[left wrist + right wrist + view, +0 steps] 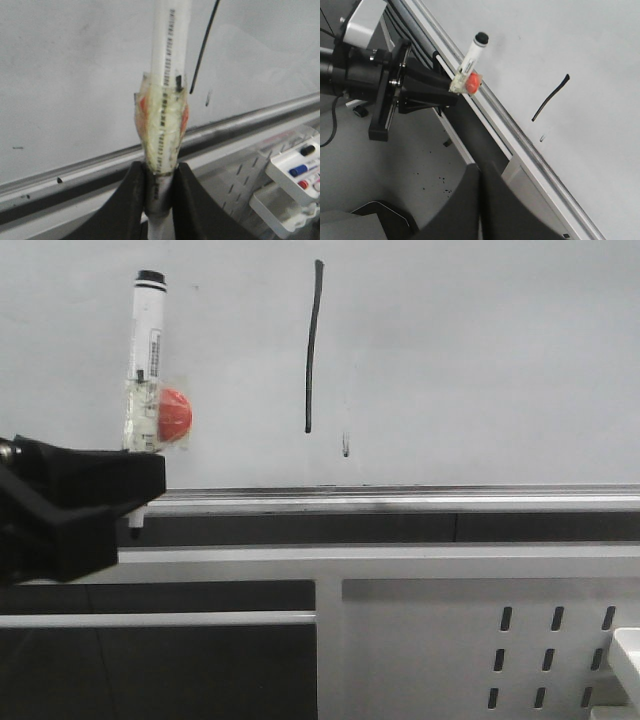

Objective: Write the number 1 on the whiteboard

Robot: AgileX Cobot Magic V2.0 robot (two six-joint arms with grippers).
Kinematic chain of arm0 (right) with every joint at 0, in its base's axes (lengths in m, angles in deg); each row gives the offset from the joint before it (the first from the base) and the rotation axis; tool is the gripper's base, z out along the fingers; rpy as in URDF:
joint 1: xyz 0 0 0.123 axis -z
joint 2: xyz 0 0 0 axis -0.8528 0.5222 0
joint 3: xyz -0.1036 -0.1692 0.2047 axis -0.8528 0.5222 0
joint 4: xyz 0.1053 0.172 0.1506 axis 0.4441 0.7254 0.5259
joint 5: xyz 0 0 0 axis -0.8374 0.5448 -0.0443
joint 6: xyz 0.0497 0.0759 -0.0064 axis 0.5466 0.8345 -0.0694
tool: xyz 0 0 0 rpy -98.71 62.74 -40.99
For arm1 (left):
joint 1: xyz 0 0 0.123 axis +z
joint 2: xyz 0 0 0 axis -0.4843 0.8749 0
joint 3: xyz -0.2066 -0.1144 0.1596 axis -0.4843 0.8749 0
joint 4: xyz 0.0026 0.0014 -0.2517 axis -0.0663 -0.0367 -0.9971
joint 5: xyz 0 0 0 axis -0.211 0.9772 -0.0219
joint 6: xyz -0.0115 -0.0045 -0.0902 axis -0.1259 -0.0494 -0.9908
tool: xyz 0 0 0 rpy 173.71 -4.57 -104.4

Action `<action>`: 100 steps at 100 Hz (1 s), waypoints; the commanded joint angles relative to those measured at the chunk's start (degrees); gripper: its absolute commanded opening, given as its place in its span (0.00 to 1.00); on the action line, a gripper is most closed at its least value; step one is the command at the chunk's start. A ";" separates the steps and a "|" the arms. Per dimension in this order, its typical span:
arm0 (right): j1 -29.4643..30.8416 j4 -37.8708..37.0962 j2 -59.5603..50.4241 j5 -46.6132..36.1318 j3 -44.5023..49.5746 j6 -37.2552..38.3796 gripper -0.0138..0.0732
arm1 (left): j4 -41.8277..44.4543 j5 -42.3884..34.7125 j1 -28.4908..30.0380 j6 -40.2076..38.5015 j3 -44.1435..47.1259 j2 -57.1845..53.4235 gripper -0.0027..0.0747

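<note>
Whiteboard point(480, 350) fills the background. The number 1 point(313, 345) stands drawn mid-board, so the writing step looks complete. Left claw point(160, 187) is clamped on the marker point(146, 360), left of the stroke. Right claw point(479, 200) is pressed together, empty. Next, likely: retreat.

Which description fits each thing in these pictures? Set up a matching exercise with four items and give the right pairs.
Things:
1. marker pen
2. number 1
3. left gripper
4. silver ledge

Descriptions:
A. runs along the whiteboard's lower edge
B. long black stroke, nearly vertical
C. white barrel, black cap at the top
D. shut on the pen

Pairs: 1-C, 2-B, 3-D, 4-A
</note>
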 commanded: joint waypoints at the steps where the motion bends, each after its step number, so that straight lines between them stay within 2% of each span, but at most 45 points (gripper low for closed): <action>1: -0.01 -0.42 -0.07 -4.09 -1.28 0.05 0.08 | -2.73 -13.27 -0.10 -0.51 -1.75 -0.85 0.01; 28: -0.01 -1.75 0.10 -4.84 -1.28 0.05 0.08 | -2.69 -13.27 0.92 -0.20 -3.84 1.81 0.01; 55: -0.01 -2.72 0.10 -5.07 -1.28 0.05 0.08 | -0.15 -13.27 5.91 -0.20 -7.23 3.37 0.01; 75: -0.01 -2.84 0.10 -5.85 -1.28 0.05 0.08 | 5.36 -13.27 10.95 -0.20 -8.94 3.61 0.01; 100: -0.01 -3.08 0.10 -5.85 -1.28 0.05 0.08 | 6.17 -13.27 12.55 -0.20 -9.48 3.61 0.01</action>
